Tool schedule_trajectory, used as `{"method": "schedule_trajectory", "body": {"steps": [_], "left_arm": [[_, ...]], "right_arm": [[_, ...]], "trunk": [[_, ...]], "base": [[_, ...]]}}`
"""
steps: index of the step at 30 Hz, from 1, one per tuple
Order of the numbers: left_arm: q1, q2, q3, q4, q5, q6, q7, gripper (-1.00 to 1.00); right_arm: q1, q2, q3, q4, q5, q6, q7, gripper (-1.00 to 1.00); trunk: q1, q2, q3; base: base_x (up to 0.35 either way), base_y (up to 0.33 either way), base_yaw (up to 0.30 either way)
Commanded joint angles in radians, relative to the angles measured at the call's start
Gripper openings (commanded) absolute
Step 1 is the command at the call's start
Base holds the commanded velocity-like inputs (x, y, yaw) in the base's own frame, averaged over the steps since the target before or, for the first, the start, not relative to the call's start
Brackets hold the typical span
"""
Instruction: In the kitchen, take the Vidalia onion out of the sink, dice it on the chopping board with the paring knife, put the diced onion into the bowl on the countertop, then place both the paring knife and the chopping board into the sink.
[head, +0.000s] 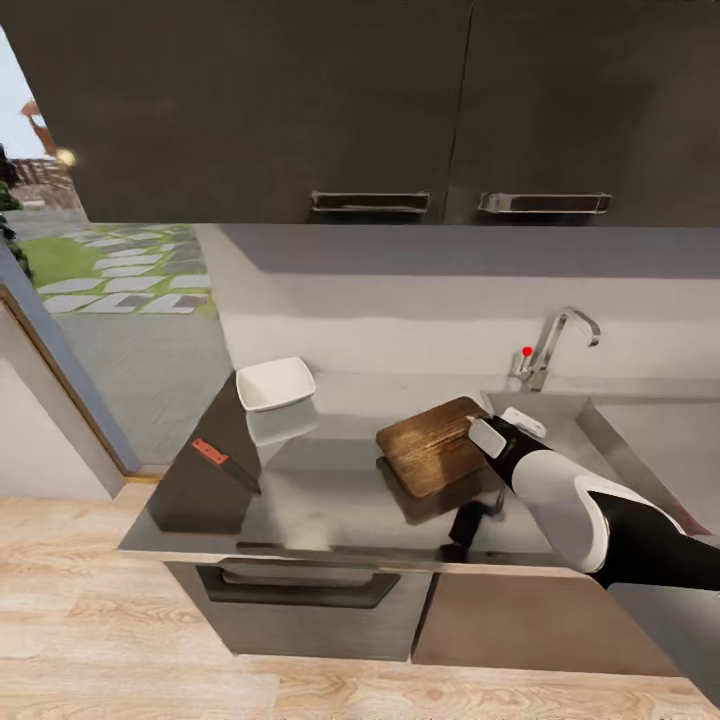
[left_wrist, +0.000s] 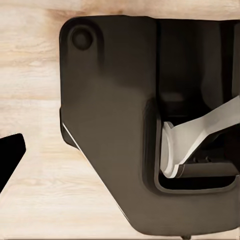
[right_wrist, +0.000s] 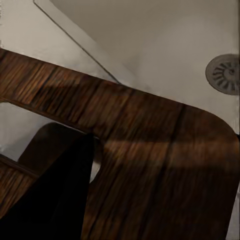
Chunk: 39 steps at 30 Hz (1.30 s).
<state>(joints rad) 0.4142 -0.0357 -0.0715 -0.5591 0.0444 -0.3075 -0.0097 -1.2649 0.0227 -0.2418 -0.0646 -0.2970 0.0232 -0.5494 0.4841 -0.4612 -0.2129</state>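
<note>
My right gripper (head: 482, 433) is shut on the right edge of the dark brown chopping board (head: 435, 445), holding it tilted just above the countertop (head: 320, 505) beside the sink (head: 565, 412). The right wrist view has the chopping board (right_wrist: 160, 160) up close, one dark finger (right_wrist: 60, 200) over it, and the sink's drain (right_wrist: 225, 74) beyond. The paring knife (head: 224, 465), red-handled, lies on the countertop's left end. The white bowl (head: 274, 384) stands near the back wall. The Vidalia onion is out of view. A dark left fingertip (left_wrist: 10, 155) hangs over the wooden floor.
The chrome tap (head: 555, 345) rises behind the sink. Dark wall cabinets (head: 400, 110) hang above. To the left, an open doorway (head: 110, 290) leads to a garden. Under my left wrist is my own dark base (left_wrist: 115, 125), on the wooden floor (head: 120, 620).
</note>
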Motion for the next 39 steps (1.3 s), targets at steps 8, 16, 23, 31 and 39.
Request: {"method": "schedule_trajectory", "body": {"steps": [8, 16, 23, 31, 39], "left_arm": [[-0.001, 0.0, -0.002, 0.005, 0.005, -0.002, -0.001, 1.0], [-0.002, 0.0, -0.002, 0.005, 0.005, -0.002, -0.001, 1.0], [-0.002, 0.0, -0.002, 0.005, 0.005, -0.002, -0.001, 1.0], [-0.002, 0.0, -0.002, 0.009, 0.005, -0.002, -0.001, 1.0], [-0.002, 0.0, -0.002, 0.01, 0.005, -0.002, -0.001, 1.0]], "right_arm": [[-0.001, 0.002, -0.005, -0.001, -0.006, -0.011, -0.02, -1.0], [-0.001, -0.004, -0.005, 0.002, -0.11, -0.013, -0.026, -1.0], [-0.001, -0.012, -0.005, 0.017, -0.157, -0.062, -0.07, -1.0], [-0.001, -0.014, -0.005, 0.023, -0.184, -0.089, -0.101, -1.0], [-0.001, -0.017, -0.005, 0.026, -0.187, -0.091, -0.112, -1.0]], "trunk": [[0.0, -0.002, -0.002], [0.0, -0.002, -0.002], [0.0, -0.002, -0.002], [0.0, -0.002, -0.002], [0.0, -0.002, -0.002]], "base": [[-0.03, 0.273, 0.0], [-0.001, 0.089, 0.0], [0.0, 0.004, 0.0], [0.0, 0.0, 0.0], [0.0, 0.0, 0.0]]}}
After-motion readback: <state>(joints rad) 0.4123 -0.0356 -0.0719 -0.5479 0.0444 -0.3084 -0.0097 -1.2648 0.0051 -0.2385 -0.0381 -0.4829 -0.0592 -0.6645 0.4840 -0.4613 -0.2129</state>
